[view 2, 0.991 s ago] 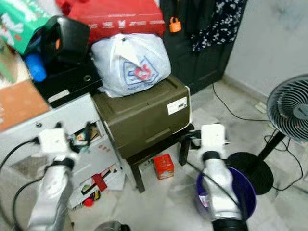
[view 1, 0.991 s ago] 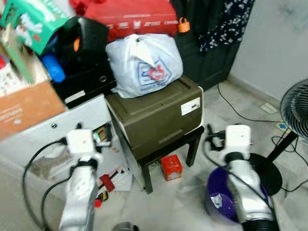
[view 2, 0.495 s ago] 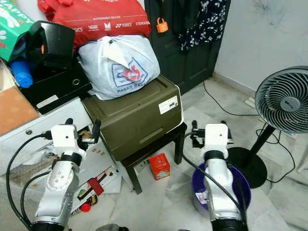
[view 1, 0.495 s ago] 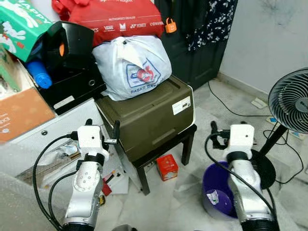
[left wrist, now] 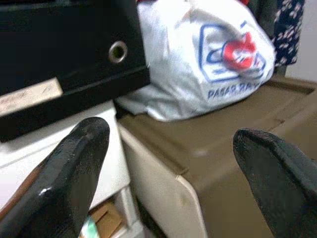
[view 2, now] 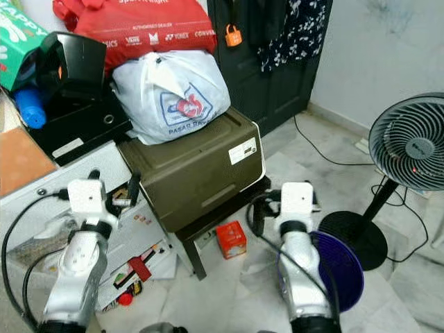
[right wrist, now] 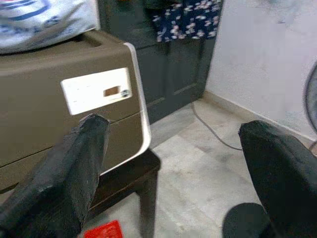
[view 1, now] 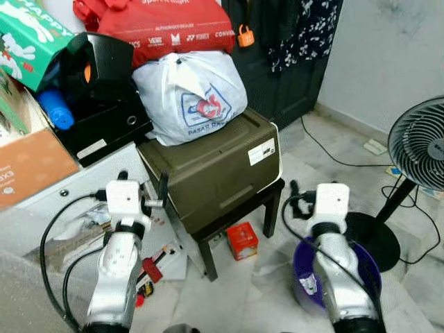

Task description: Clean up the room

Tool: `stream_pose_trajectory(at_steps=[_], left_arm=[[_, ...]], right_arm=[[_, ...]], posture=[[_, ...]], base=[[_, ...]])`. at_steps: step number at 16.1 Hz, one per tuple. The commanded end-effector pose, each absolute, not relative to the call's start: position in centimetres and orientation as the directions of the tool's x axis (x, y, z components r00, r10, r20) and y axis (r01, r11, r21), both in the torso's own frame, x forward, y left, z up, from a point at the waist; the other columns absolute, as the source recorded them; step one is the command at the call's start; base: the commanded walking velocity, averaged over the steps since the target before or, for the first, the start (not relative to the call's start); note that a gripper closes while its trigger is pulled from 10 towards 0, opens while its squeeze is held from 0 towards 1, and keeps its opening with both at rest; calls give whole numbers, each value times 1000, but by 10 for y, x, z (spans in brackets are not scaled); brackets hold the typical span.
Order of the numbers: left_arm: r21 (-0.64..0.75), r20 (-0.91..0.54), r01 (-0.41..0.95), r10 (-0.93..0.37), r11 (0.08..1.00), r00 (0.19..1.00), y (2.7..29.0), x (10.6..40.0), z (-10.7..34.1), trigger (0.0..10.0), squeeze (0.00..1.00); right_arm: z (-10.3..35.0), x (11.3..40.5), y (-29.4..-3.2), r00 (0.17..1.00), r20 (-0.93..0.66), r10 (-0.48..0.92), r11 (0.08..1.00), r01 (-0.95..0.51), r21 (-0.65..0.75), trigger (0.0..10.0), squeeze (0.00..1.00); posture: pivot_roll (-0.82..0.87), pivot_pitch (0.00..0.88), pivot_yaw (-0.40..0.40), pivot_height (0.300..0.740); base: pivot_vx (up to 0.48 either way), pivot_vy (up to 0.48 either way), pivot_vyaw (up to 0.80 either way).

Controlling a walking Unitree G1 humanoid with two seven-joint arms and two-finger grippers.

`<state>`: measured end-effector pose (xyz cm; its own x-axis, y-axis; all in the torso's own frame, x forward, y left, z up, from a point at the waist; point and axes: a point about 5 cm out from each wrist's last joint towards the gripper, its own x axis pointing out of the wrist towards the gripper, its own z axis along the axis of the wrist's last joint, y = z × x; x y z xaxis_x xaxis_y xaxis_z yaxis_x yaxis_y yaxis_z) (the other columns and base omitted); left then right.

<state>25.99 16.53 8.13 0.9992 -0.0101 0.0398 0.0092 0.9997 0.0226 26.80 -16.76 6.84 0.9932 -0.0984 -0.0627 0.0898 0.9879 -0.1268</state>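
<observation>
A small red box (view 1: pixel 243 240) lies on the floor under the black stool (view 1: pixel 208 253). On the stool stands a brown storage box (view 1: pixel 215 166) with a white plastic bag (view 1: pixel 191 94) on top. A purple basin (view 1: pixel 368 267) holding a white scrap (view 1: pixel 309 283) sits on the floor under my right arm. My left gripper (view 1: pixel 144 177) (left wrist: pixel 168 133) is open and empty, beside the storage box's left side. My right gripper (right wrist: pixel 173 126) is open and empty, level with the stool's right front corner. Small red items (view 1: pixel 151 269) lie on papers by the left arm.
A standing fan (view 1: pixel 420 146) with a round black base (view 1: pixel 368 236) is at the right, and cables (view 1: pixel 333 149) run across the floor. At the left are a black case (view 1: pixel 104 90), a cardboard box (view 1: pixel 31 166) and a red bag (view 1: pixel 163 24). A dark wardrobe (view 1: pixel 277 62) stands behind.
The camera turned slightly right and steadied after the first frame. Since then my right arm has moved left, closer to the stool. The left arm has barely shifted.
</observation>
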Motion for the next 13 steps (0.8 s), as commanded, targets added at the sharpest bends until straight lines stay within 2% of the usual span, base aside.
stream_pose_trajectory(at_steps=[1,5,6,13], left_arm=[[29,57,-5,3,1000,998,172,260,87,10000,0],[5,92,-38,37,999,995,174,270,97,10000,0],[9,111,-56,55,998,992,179,276,102,10000,0],[35,166,-103,95,994,982,187,282,116,10000,0]], right_arm=[[79,272,-165,996,-20,-91,989,88,-119,10000,0],[88,294,-167,994,1,-111,991,111,-70,10000,0],[93,301,-160,996,14,-86,994,87,-69,10000,0],[107,317,-143,998,62,-11,997,15,-77,10000,0]], posture=[[-61,0,107,740],[-26,0,76,740],[-11,0,70,740],[14,0,44,740]], base=[[0,0,0],[0,0,0],[0,0,0],[0,0,0]])
